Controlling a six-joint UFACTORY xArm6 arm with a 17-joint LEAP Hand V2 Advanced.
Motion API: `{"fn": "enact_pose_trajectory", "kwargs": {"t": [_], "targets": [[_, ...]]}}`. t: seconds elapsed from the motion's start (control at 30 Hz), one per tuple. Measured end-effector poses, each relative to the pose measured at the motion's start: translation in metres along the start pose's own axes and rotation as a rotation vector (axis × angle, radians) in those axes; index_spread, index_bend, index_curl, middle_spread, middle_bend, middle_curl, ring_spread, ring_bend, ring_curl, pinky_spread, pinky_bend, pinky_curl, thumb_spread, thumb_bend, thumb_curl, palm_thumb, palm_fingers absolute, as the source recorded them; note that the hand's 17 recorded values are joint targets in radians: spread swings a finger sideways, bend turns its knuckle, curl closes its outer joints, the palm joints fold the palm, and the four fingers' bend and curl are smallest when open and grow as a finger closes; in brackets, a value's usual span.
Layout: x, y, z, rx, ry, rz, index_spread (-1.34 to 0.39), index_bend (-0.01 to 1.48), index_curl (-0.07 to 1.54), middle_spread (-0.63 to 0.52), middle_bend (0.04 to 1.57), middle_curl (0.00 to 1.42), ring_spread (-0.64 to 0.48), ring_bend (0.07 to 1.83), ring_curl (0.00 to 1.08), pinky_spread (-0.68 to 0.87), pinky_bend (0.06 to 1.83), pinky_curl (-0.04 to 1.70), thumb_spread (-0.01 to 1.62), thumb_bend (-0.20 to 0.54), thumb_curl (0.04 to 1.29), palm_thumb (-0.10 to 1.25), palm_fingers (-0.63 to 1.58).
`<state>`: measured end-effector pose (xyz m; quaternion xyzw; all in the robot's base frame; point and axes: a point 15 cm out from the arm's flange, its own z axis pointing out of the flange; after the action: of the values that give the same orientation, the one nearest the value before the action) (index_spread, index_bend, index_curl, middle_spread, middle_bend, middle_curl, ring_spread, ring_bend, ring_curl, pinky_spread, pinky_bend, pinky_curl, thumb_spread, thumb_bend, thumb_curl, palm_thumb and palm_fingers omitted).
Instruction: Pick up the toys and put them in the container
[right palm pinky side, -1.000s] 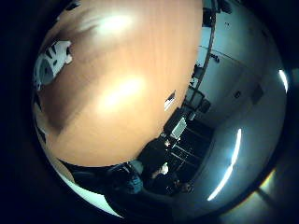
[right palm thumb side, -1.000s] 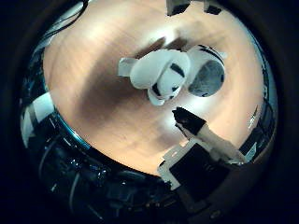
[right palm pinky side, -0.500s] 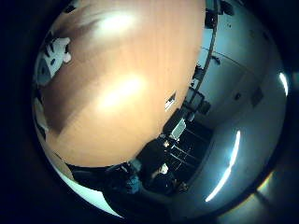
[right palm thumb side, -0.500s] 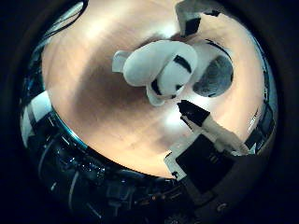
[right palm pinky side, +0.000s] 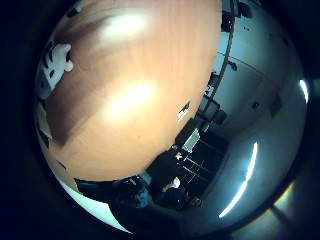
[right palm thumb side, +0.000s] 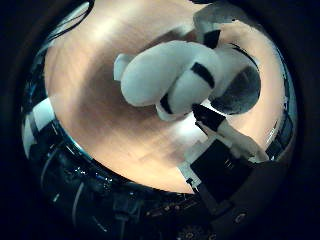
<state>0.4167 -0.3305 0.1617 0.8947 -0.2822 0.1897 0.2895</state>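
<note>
A white plush toy with black stripes lies on the wooden table and fills much of the thumb side view, close under my palm. Its grey fuzzy muzzle is at its far side. My right hand hangs just over it. Its thumb tip reaches the white toy's edge, and another finger arches down on the opposite side. The fingers flank the toy without clamping it. No container shows in either view.
The table's edge runs near the toy, with dark room clutter beyond it. In the little finger side view, bare wood stretches away to dark furniture and a pale wall.
Both views have shifted as the hand came down: the white toy now looks much larger and nearer. The thumb tip has drawn up to the toy's edge.
</note>
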Motion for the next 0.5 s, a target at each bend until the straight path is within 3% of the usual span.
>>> {"fn": "enact_pose_trajectory", "kwargs": {"t": [0.07, 0.17, 0.5], "targets": [[0.000, 0.000, 0.000, 0.001, 0.002, -0.001, -0.51, 1.13, 0.57, -0.30, 0.32, 0.39, 0.04, 0.16, 0.13, 0.34, 0.14, 0.15, 0.87, -0.009, 0.37, 1.00, 0.42], [0.007, -0.003, -0.006, 0.020, 0.023, 0.003, -0.46, 1.20, 0.59, -0.34, 0.38, 0.41, 0.01, 0.17, 0.12, 0.34, 0.15, 0.13, 0.88, -0.016, 0.38, 1.04, 0.43], [0.049, 0.020, -0.061, 0.010, 0.142, 0.053, -0.42, 1.27, 0.57, -0.41, 0.47, 0.45, -0.02, 0.17, 0.13, 0.34, 0.16, 0.13, 0.89, -0.018, 0.37, 1.06, 0.42]]}}
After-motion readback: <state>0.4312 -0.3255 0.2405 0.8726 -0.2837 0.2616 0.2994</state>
